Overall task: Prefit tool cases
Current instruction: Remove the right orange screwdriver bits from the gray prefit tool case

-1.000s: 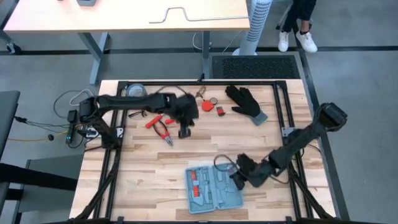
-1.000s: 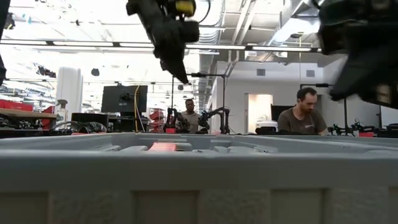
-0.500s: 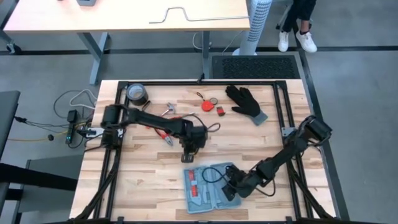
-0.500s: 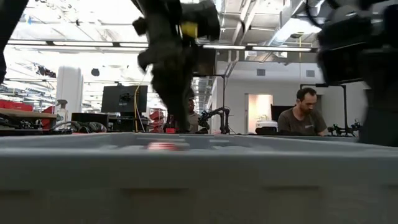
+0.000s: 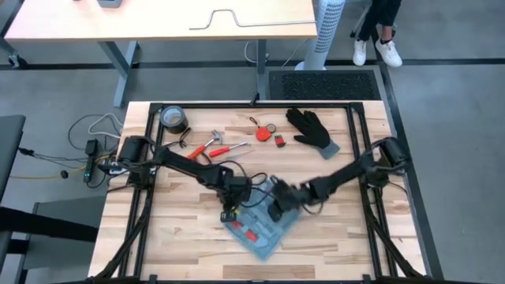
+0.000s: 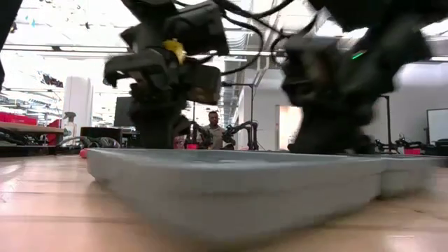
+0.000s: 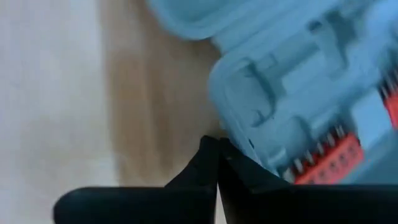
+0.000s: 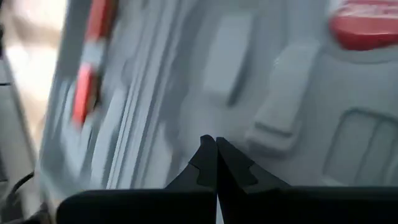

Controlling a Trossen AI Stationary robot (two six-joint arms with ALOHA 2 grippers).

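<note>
Case [image 5: 259,227] is the landmark: an open blue-grey tool case lying flat on the desk [image 5: 181,237] in its near middle, turned askew so that its long axis runs diagonally, from a near corner toward the front edge up to the far end where both arms meet it. Red bit strips show in its moulded recesses.

At the case's left rim, on the side toward the left arm's base, sits the left gripper [image 5: 230,207]. Its wrist view shows the two dark tips pressed together into one point, jaws together, with the case's rounded edge and a red bit row right beside that point, seemingly touching it.

At the far right end of the case sits the right gripper [image 5: 278,208], over the case's interior. Its jaws are likewise together, the tips meeting just above the grey recesses, with nothing clamped between them.

Both arms are about equally near; the case lies between and just nearer than the two grippers, so any nudge would likely act along or across that diagonal axis.

Well beyond the case lie red-handled pliers [image 5: 210,145], a black glove [image 5: 311,128] and a tape roll [image 5: 173,120].
</note>
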